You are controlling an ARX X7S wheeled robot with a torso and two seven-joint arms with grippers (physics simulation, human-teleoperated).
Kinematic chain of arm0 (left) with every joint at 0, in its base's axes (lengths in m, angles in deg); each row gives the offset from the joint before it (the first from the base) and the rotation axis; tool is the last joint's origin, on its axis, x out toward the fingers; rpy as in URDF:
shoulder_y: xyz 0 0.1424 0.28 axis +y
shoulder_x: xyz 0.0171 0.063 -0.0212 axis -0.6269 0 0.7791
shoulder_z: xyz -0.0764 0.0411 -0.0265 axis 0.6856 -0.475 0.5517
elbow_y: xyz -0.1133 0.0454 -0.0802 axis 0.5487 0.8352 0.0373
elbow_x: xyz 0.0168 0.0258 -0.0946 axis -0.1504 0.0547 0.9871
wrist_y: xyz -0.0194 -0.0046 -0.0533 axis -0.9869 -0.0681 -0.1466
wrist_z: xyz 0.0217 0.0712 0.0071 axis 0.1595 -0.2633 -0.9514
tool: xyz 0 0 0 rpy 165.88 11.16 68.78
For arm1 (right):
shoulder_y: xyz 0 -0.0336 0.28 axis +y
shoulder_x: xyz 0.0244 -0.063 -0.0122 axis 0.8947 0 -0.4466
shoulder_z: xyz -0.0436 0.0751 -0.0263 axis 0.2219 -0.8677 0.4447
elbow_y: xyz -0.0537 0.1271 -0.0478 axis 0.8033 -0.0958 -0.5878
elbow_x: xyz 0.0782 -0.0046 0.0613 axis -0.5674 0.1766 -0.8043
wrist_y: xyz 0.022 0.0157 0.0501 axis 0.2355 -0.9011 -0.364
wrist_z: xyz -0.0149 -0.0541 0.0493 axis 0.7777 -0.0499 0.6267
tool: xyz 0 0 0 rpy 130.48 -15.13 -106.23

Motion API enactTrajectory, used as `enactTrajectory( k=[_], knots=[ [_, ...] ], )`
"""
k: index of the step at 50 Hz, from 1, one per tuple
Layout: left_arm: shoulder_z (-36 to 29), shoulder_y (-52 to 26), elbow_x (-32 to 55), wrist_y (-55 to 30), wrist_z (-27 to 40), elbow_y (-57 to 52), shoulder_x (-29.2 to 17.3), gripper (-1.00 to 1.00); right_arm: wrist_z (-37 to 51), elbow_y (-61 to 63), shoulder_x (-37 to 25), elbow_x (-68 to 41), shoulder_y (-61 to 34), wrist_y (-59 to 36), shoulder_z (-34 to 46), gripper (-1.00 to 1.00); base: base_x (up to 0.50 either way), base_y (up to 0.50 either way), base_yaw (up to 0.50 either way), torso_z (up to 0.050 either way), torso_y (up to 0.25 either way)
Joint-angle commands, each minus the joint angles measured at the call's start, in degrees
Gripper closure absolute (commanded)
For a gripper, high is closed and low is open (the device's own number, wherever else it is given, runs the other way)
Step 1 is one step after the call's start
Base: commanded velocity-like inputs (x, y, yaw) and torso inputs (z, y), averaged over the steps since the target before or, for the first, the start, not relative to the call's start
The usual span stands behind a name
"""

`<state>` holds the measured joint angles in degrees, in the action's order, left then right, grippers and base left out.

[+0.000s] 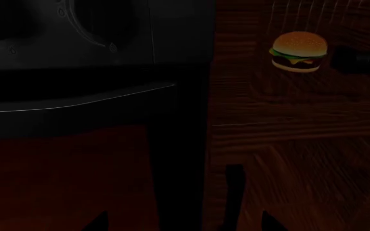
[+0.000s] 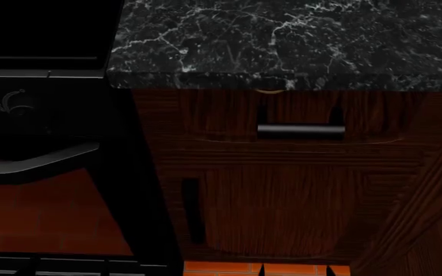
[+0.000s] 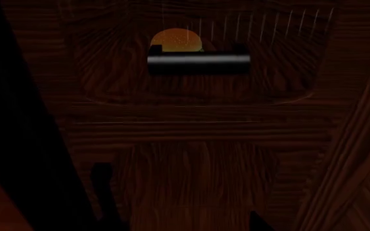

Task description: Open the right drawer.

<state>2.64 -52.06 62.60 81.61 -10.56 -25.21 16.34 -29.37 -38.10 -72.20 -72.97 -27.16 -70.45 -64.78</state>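
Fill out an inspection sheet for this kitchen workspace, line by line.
Surface: black marble countertop with white veining; bare in the head view.
Job's things: right drawer looks shut, front flush under the counter; short dark bar handle ungrasped.
Clutter: hamburger shows in the left wrist view beside the handle; the right wrist view shows it behind the handle.
Claws: neither is clearly visible; state cannot be told.
Cables: nothing seen.
Surroundings: black oven on the drawer's left, cabinet door with vertical handle below, orange tile floor.
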Motion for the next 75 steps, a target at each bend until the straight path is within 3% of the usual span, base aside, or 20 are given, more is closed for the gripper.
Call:
enactTrajectory(
  k=[1,42,55,62,75],
  knots=[
    [-0.2,-0.2,0.4,0.6,0.0,0.6,-0.2,-1.0,-0.1,-1.2,-0.1,-0.3,-0.4,0.8,0.3,-1.0,0.16,0.0,0.0,0.0,0.0],
    [-1.4,-0.3,1.5,0.6,0.8,0.4,-1.0,-1.0,1.8,-0.9,-0.8,-0.7,-0.6,0.1,1.1,-1.0,0.1,0.0,0.0,0.0,0.0],
    [-1.6,0.0,2.0,0.3,1.3,-0.8,-1.4,-1.0,6.9,-2.4,-1.0,6.3,-1.2,0.4,2.5,-1.0,0.0,0.0,0.0,0.0,0.0],
    [-1.6,0.3,2.5,0.4,1.5,-1.5,-1.6,-1.0,8.7,1.1,-2.2,10.7,-0.7,-1.9,4.2,-1.0,0.0,0.0,0.0,0.0,0.0],
    [-1.4,0.4,3.5,0.7,1.6,-1.1,-1.8,-1.0,8.4,8.8,-5.7,17.1,-3.6,-15.6,6.8,-1.0,0.0,0.0,0.0,0.0,0.0]
  ],
)
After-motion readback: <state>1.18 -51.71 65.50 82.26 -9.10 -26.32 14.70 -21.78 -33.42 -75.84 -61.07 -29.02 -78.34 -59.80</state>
